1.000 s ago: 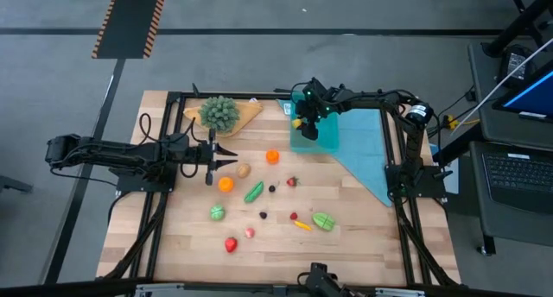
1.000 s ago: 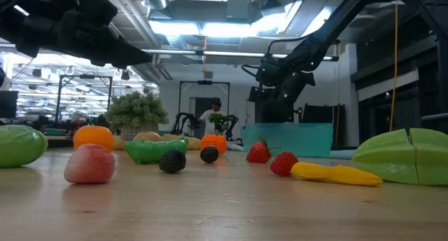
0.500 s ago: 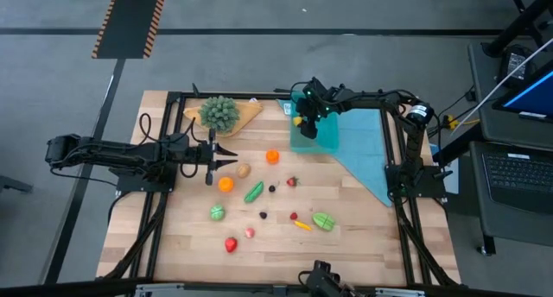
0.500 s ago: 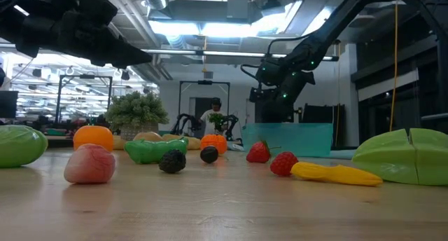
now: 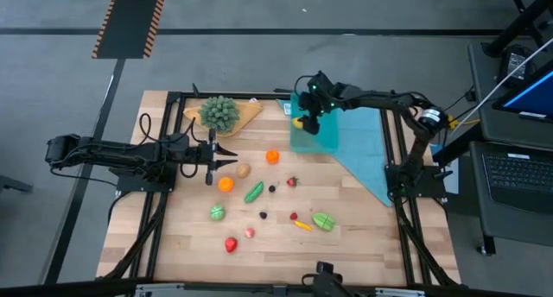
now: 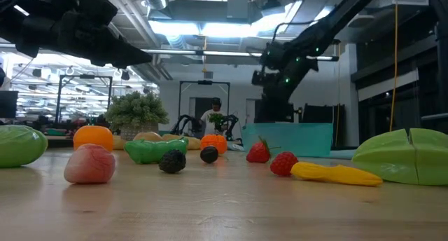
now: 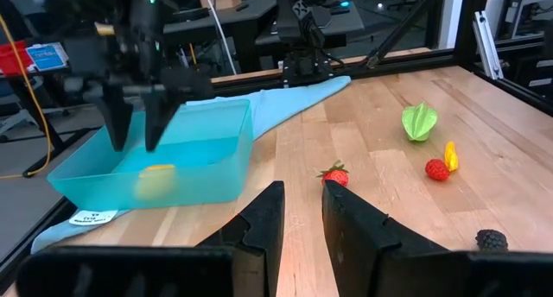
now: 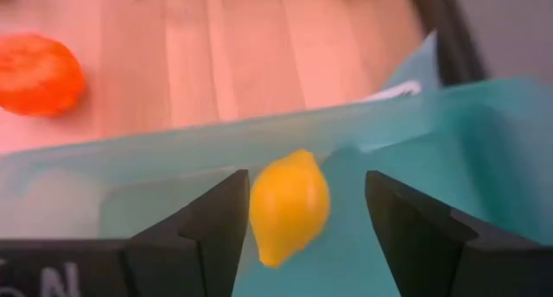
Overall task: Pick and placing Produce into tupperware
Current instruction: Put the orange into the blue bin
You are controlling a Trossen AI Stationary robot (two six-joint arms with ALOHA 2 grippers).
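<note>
Wood-grain table [image 5: 363, 236], translucent tupperware [image 5: 324, 140].

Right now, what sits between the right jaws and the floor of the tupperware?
A yellow lemon lies in the tupperware, framed between the open jaws of the right gripper in the right wrist view. The left wrist view also shows it below them.

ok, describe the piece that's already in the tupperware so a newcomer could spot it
Find the teal tupperware on the blue cloth at the table's far right. Inside, under the open right gripper, lies a lemon: plain yellow, the only produce in the box.
</note>
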